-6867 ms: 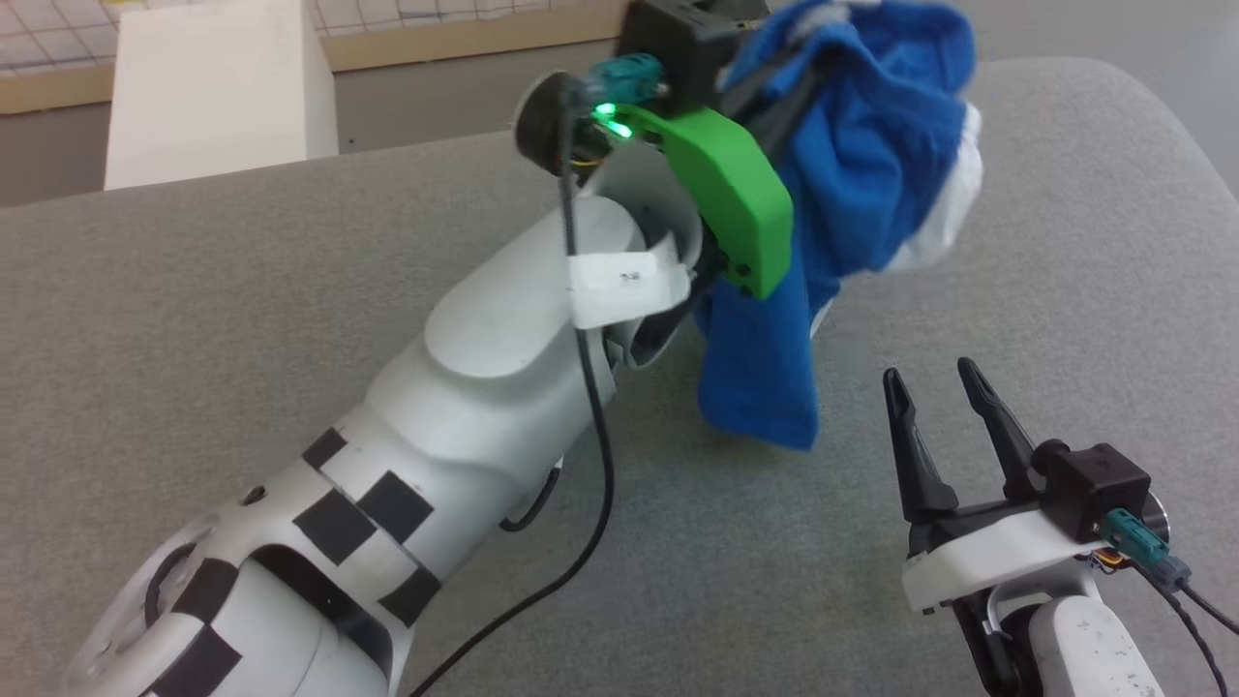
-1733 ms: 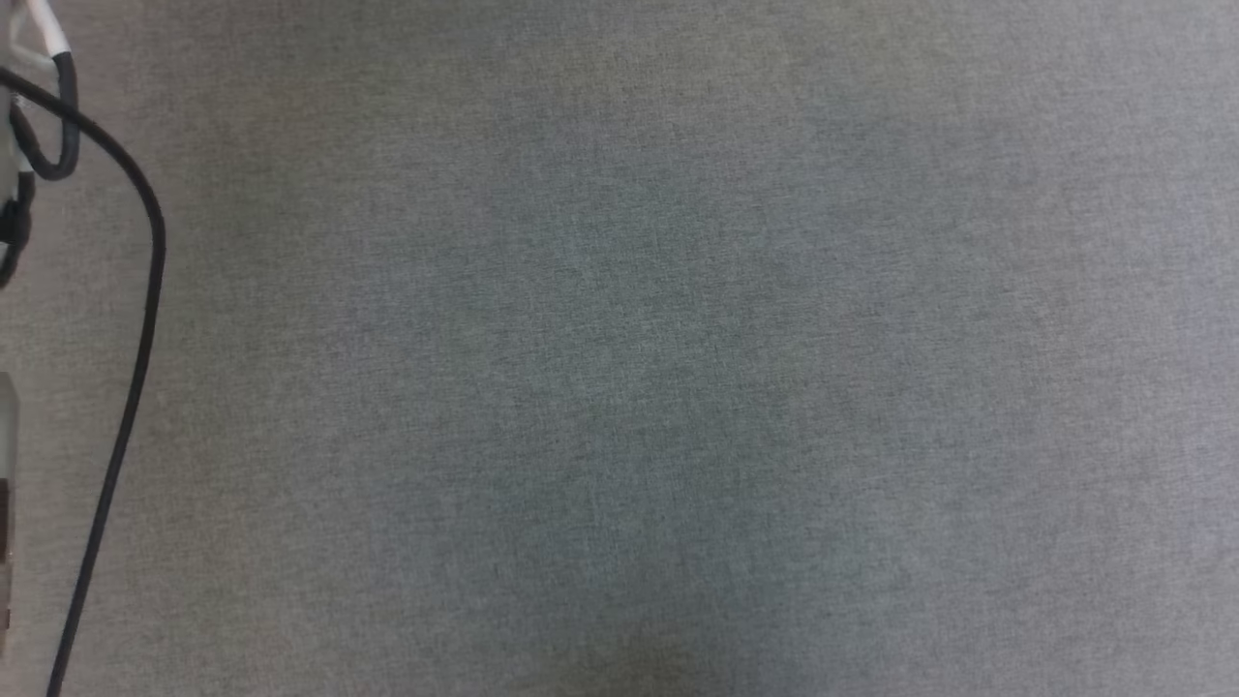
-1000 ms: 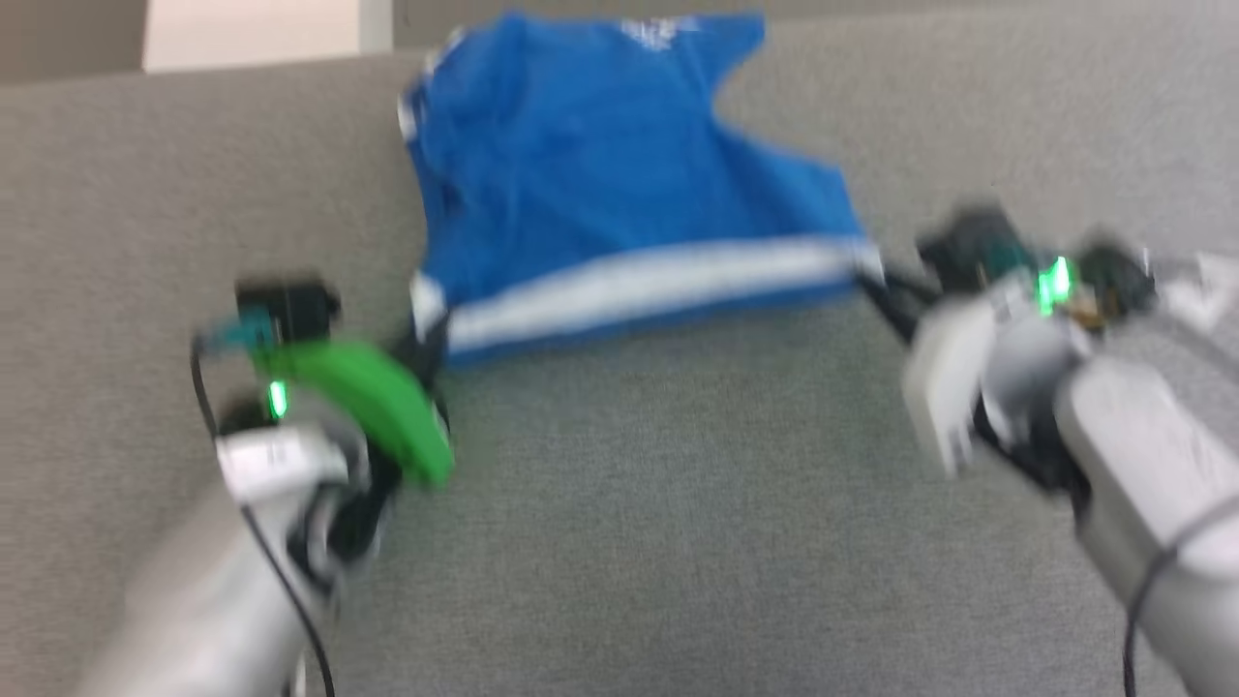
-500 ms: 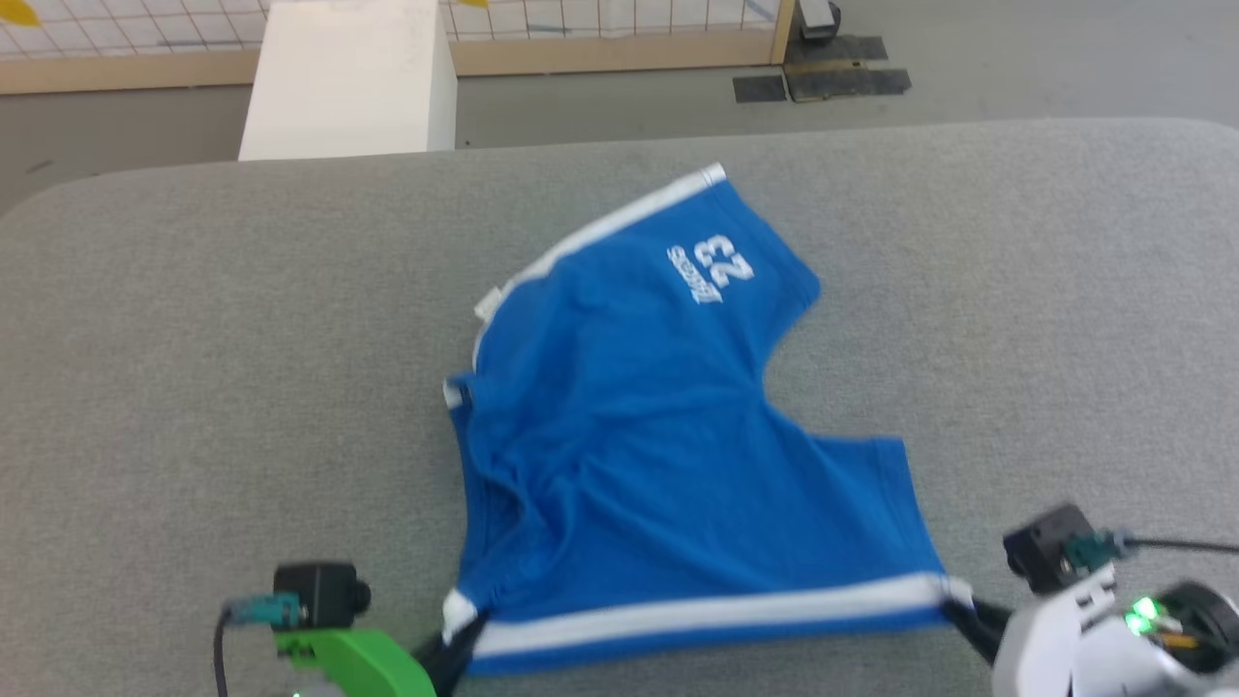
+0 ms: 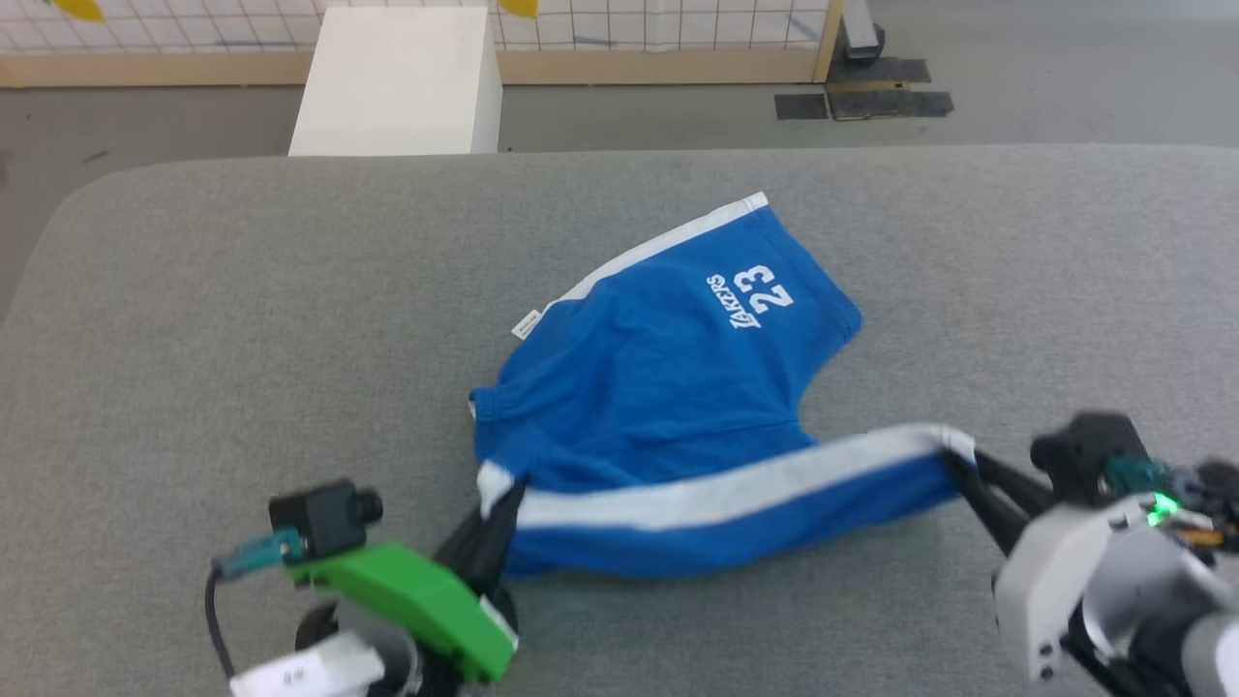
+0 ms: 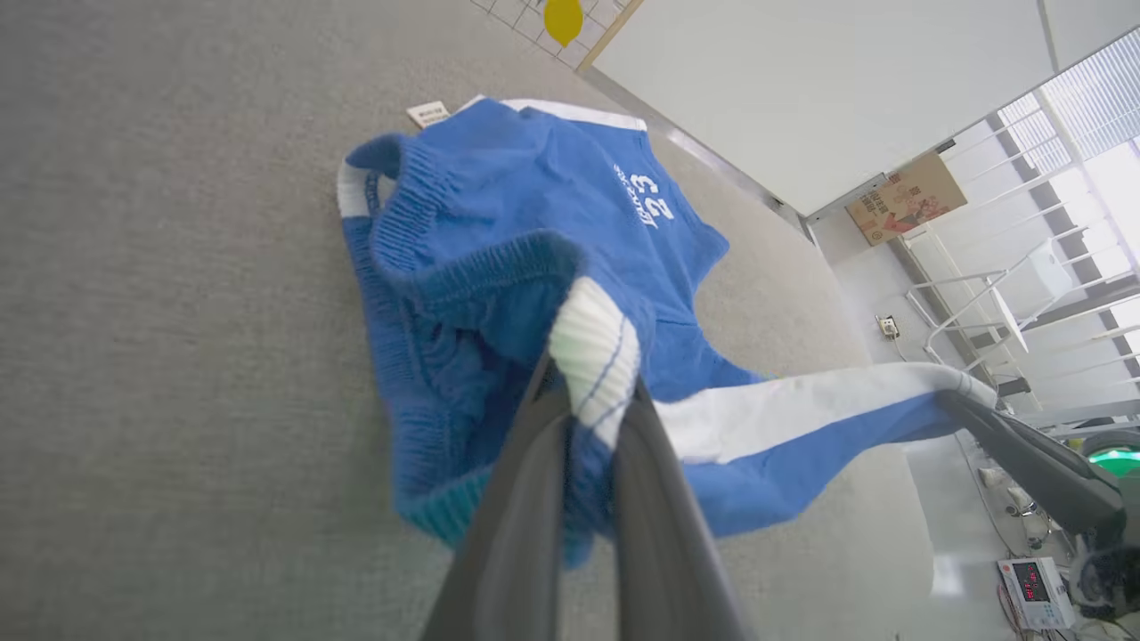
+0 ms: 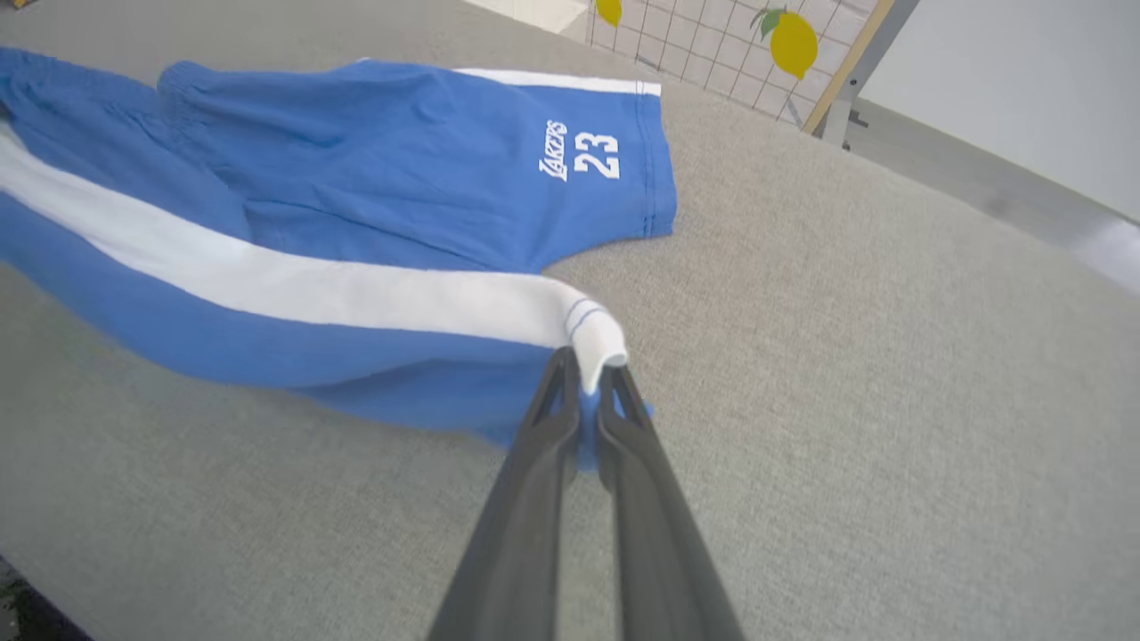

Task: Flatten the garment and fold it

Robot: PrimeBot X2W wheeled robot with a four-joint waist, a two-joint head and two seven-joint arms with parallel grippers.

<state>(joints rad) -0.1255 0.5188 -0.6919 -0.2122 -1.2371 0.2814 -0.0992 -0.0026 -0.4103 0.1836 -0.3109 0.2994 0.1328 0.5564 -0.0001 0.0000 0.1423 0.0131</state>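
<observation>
Head view, garment: the blue garment [image 5: 668, 387] lies near the middle of the grey padded table [image 5: 194, 290]. Its far leg with the white number is flat, and its near edge with the white band [image 5: 716, 489] is raised a little.
Handling: I judge it soft, light and limp. It will sag and wrinkle wherever nothing holds it, so the two ends of the banded edge are the good places to take hold.
Left gripper: the left gripper [image 5: 494, 513] is closed on the left end of the band, at the ribbed waist.
Right gripper: the right gripper [image 5: 963, 474] pinches the right end of the band.
Garment to grippers: the band is stretched between both grippers and touches both. The rest lies beyond their fingertips, away from the robot.
Surroundings: a white box [image 5: 397, 82] stands on the floor past the table, well apart.
</observation>
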